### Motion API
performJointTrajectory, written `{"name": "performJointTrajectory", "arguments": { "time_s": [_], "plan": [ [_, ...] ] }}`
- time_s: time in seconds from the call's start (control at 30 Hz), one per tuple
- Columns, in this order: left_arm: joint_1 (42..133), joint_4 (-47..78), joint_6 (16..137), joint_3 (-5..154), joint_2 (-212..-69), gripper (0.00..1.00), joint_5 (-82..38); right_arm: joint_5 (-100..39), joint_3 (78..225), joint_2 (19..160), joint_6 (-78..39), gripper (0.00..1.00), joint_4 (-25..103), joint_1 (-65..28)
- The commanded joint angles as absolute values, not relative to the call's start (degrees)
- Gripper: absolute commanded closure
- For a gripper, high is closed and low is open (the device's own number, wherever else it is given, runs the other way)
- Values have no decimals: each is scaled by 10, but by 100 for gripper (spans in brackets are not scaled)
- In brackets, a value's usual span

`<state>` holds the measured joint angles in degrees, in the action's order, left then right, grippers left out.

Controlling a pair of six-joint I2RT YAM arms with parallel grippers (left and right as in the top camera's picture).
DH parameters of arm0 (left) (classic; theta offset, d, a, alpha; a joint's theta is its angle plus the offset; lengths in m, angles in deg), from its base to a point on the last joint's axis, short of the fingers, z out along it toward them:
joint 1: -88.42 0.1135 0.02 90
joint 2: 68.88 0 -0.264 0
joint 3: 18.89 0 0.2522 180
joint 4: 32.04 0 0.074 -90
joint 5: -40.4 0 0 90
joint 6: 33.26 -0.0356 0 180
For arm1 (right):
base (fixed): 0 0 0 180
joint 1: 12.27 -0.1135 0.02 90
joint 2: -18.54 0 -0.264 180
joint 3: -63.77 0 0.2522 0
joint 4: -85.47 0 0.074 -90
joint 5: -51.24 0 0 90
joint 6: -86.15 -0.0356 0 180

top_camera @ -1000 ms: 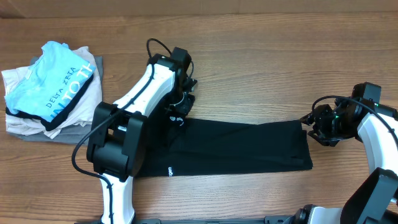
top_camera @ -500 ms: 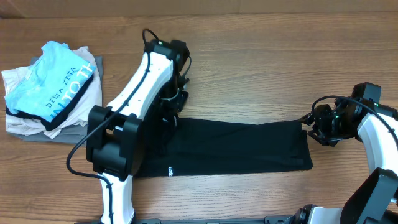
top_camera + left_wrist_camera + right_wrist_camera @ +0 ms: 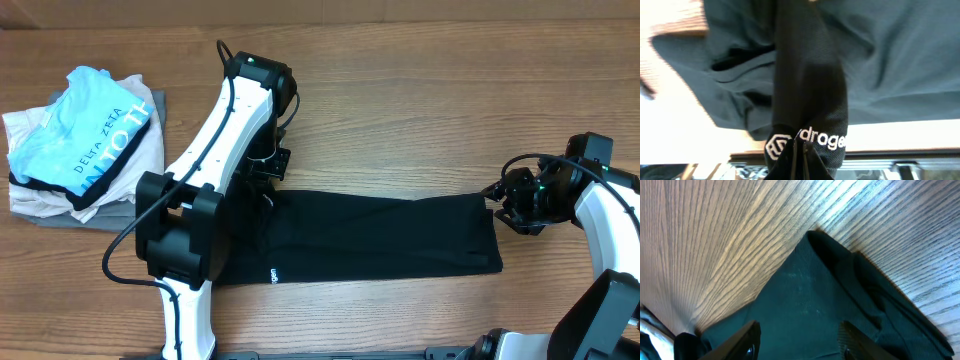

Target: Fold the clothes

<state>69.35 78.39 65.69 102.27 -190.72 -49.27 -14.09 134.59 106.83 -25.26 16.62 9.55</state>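
Note:
The black shirt (image 3: 380,235) lies on the table as a long folded strip, with small white print (image 3: 271,274) near its front left edge. My left gripper (image 3: 266,182) is shut on a pinch of the shirt's far left end. In the left wrist view the fabric (image 3: 880,60) hangs from the jaws (image 3: 801,160), white lettering (image 3: 820,140) just above them. My right gripper (image 3: 495,203) stands open at the strip's far right corner. In the right wrist view its fingertips (image 3: 747,340) straddle the dark cloth (image 3: 805,295) beneath them.
A pile of folded garments sits at the far left: a light-blue shirt with white lettering (image 3: 85,135) on top of white and grey pieces (image 3: 40,195). Bare wooden table (image 3: 420,110) stretches behind the black shirt. The left arm overlaps the strip's left end.
The left gripper has finished closing on the shirt's left end, and its wrist has lifted and moved left, drawing the pinched fabric with it. The right arm has not moved.

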Motion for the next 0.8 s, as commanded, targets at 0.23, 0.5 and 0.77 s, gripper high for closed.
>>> {"name": "performJointTrajectory", "arguments": {
  "time_s": [0.23, 0.5, 0.77],
  "plan": [
    [697, 786, 684, 1012, -1829, 96, -494, -136, 1360, 1059, -246, 46, 163, 98],
    [697, 783, 744, 879, -1766, 90, -500, -136, 1360, 1059, -246, 46, 166, 98],
    [688, 738, 761, 734, -1748, 91, -455, -136, 1360, 1059, -246, 46, 168, 98]
  ]
}}
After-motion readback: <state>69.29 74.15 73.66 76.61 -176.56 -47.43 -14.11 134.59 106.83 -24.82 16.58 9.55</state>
